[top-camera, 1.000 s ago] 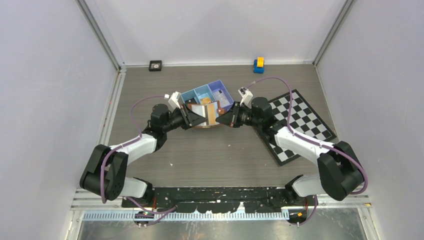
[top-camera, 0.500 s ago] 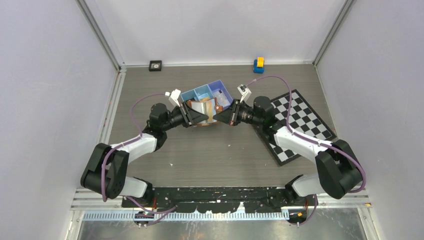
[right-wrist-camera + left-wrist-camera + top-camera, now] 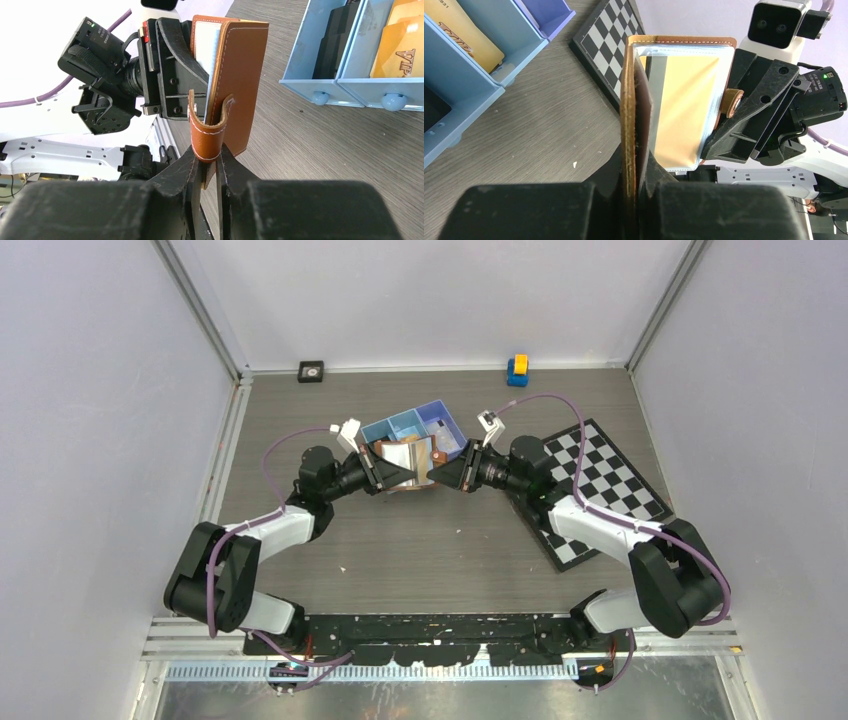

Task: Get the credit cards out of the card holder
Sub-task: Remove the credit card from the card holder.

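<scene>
The brown card holder [image 3: 405, 458] hangs open in the air between both grippers, just in front of the blue tray. My left gripper [image 3: 636, 170] is shut on the edge of one cover [image 3: 636, 100]. An orange credit card [image 3: 684, 110] shows inside a clear sleeve. My right gripper [image 3: 207, 160] pinches the looped strap clasp [image 3: 205, 135] of the other cover [image 3: 240, 75], its jaws slightly apart. Another orange card [image 3: 469, 37] lies in a tray compartment.
The blue three-compartment tray [image 3: 395, 427] stands right behind the holder and holds a dark object [image 3: 335, 40]. A chequered board [image 3: 600, 480] lies under the right arm. A black square [image 3: 311, 371] and a yellow-blue block [image 3: 517, 370] sit by the back wall.
Both grippers and the holder have risen slightly. The holder has turned more upright between them, and the right jaws have eased a little on the strap.
</scene>
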Tool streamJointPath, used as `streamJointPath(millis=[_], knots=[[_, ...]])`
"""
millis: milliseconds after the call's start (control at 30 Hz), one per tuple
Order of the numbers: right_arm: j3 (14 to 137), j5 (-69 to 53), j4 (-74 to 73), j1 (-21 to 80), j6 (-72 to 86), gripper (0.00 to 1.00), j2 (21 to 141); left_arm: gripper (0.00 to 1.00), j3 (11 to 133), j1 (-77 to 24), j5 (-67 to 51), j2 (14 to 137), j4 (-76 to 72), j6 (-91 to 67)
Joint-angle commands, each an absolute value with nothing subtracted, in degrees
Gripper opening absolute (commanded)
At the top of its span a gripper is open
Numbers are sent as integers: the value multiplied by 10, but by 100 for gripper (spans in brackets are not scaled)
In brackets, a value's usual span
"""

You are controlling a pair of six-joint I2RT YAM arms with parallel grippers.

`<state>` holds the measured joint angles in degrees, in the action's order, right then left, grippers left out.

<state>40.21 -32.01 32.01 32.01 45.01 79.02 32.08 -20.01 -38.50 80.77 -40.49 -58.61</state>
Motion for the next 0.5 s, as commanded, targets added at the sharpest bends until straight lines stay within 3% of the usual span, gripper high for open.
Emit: streamJointPath(millis=[0,467], knots=[[405,-351,377,334,465,21,775,0,328,-205,-394,806,-438,-588],[390,-320,367,331,455,23,748,0,331,-205,-397,810,-434,-588]])
